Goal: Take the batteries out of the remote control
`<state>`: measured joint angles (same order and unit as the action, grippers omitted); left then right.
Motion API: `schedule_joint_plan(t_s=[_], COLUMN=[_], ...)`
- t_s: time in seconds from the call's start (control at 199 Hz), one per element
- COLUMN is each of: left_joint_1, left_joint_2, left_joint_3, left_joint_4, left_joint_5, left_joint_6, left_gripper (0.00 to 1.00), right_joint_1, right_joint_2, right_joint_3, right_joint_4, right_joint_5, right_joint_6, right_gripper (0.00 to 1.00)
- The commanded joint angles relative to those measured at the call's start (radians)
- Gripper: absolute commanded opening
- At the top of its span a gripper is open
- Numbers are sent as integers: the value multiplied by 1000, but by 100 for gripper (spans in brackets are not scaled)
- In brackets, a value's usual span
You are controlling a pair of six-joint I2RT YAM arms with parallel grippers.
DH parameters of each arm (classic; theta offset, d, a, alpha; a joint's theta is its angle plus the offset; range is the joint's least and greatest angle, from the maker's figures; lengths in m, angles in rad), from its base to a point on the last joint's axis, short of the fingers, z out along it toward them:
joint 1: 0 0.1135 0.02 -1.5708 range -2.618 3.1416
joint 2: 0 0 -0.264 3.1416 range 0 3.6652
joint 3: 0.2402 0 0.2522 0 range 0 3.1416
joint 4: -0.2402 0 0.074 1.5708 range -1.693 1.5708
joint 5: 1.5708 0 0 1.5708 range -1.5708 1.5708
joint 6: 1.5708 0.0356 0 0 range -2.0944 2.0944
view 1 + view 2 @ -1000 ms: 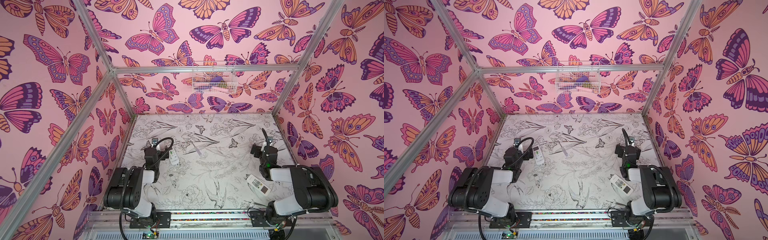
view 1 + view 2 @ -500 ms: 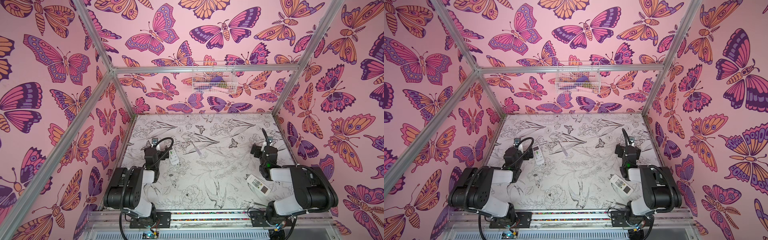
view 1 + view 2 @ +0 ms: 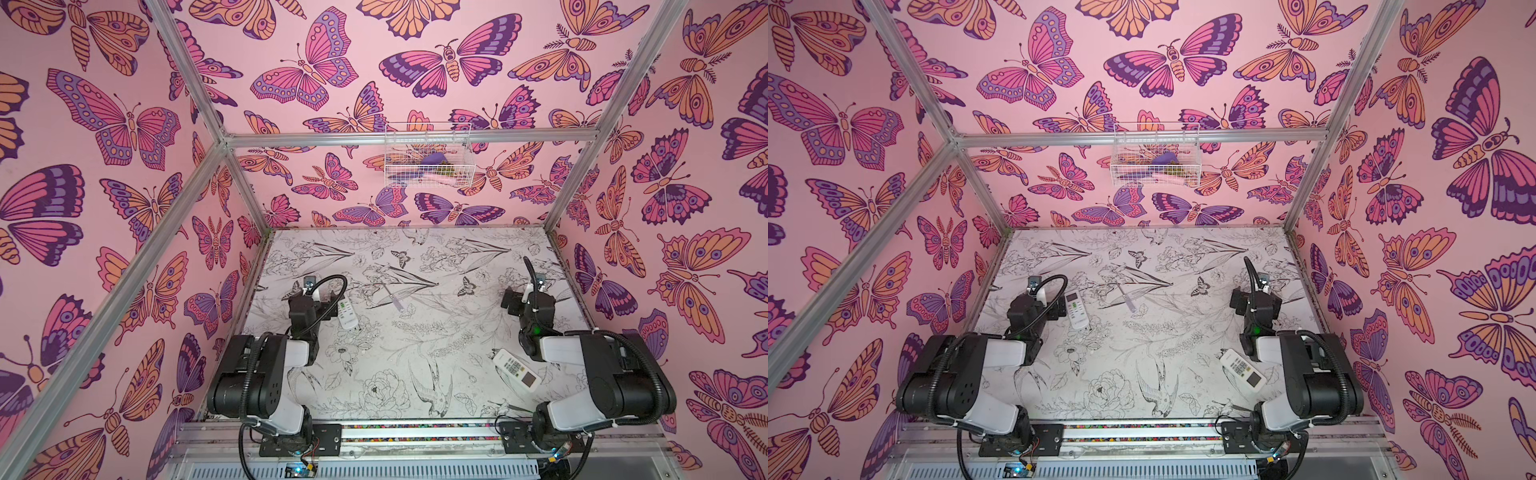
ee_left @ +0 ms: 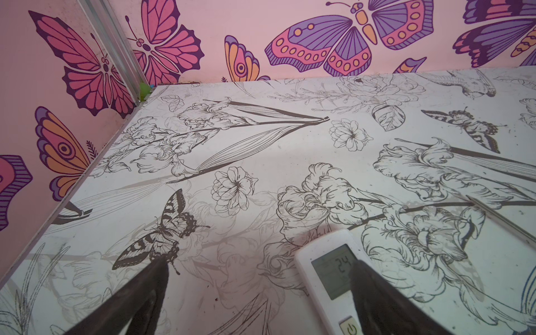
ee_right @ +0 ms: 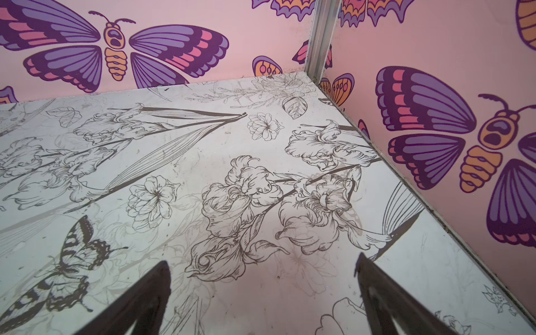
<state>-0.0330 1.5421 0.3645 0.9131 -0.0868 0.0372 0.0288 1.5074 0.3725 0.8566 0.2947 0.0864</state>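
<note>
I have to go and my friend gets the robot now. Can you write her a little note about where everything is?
Left tool: open, empty, one finger above the small white plastic remote control.
Right tool: open, empty, over the flower-print table.
A second white remote lies near the right arm.
A thin metal screwdriver lies mid-table.
Done: nothing that shows. Both remotes lie buttons up and no batteries are in sight.
Left: probably turn a remote over, open its back, take the batteries out.
</note>
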Motion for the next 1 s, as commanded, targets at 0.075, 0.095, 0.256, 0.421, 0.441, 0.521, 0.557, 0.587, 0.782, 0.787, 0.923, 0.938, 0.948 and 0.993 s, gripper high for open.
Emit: schedule_joint_plan(t_s=[0.075, 0.095, 0.256, 0.421, 0.441, 0.521, 0.557, 0.587, 0.782, 0.787, 0.923, 0.938, 0.948, 0.993], left_joint_1=[-7, -7, -8, -25, -25, -31, -33, -32, -33, -33, -29, -28, -25, -18], left_joint_2=[-27, -35, -57, -129, -132, -151, -158, -163, -189, -191, -223, -226, -227, -232], left_joint_3=[-6, -4, 6, 144, 162, 264, 322, 376, 590, 592, 586, 583, 581, 584], left_joint_4=[-20, -31, -54, -362, -395, -580, -692, -793, -1239, -1245, -1292, -1287, -1283, -1279], left_joint_5=[2, 7, 29, 52, 48, 25, 11, -1, -15, -14, 21, 31, 38, 57], left_joint_6=[9, 10, 27, 59, 59, 54, 43, 27, -116, -118, -181, -183, -185, -186], left_gripper=[99, 99, 99, 99, 99, 99, 99, 99, 99, 99, 99, 99, 99, 99], right_joint_1=[5, 6, 6, 12, 17, 29, 36, 40, 102, 102, 178, 189, 196, 220], right_joint_2=[-3, -3, -16, -125, -140, -185, -208, -222, -306, -306, -318, -315, -315, -307], right_joint_3=[-3, -1, -15, 28, 42, 76, 86, 95, 143, 143, 207, 220, 226, 255], right_joint_4=[12, 12, 29, -143, -184, -288, -328, -355, -489, -489, -580, -598, -607, -645], right_joint_5=[-5, -5, -14, -37, -35, -23, -16, -11, -27, -27, -34, -39, -40, -58], right_joint_6=[18, 19, 11, -5, -4, 2, 10, 16, 81, 81, 110, 114, 114, 118], right_gripper=[100, 100, 100, 100, 100, 100, 99, 100, 100, 100, 99, 99, 99, 100])
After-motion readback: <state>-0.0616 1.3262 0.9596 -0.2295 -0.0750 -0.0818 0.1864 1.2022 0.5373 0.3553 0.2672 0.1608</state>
